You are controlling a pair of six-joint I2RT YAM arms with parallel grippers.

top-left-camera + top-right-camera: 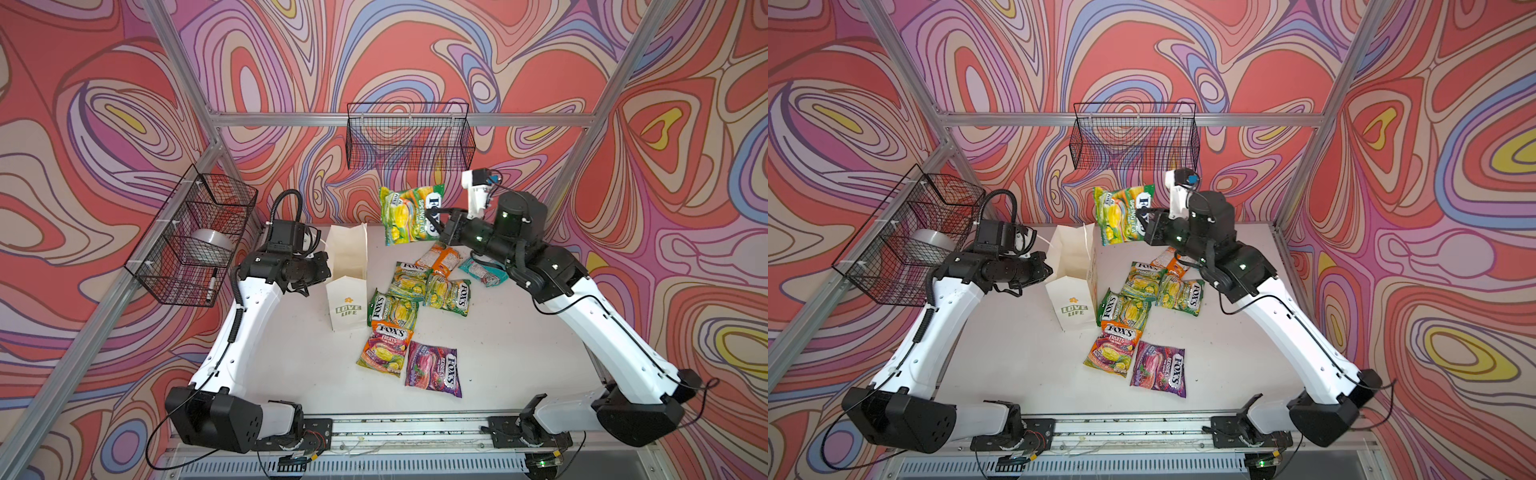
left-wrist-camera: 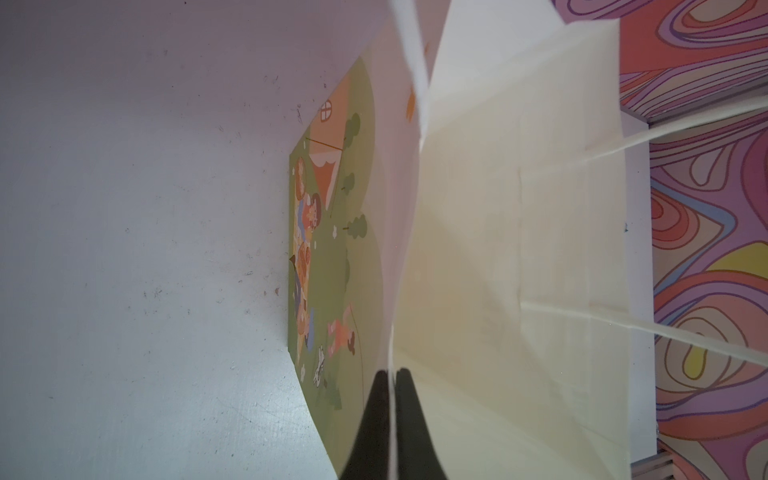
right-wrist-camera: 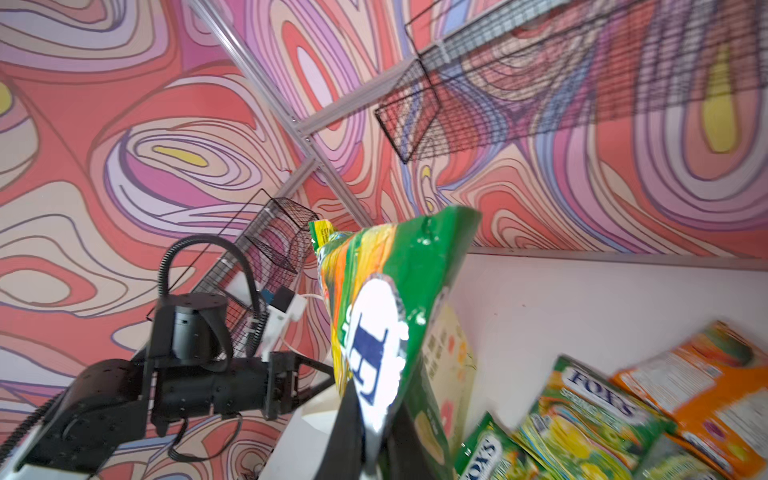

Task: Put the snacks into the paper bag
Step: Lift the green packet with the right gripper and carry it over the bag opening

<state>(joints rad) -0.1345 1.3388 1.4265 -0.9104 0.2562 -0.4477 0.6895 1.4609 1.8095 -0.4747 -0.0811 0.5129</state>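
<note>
Packet (image 1: 409, 214) in right end effector (image 1: 435, 219), paper bag (image 1: 347, 307) pinched by left end effector (image 2: 390, 386)

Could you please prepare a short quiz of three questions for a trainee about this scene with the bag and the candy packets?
1. True or false: the right pincer holds the green Spring Tea packet in the air.
2. What does the left pincer clamp? A) a cord handle; B) the wall of the paper bag; C) an orange packet.
3. Fill in: the purple packet reads FOX'S ____.
Key: 1 true; 2 B; 3 Berries.
</note>
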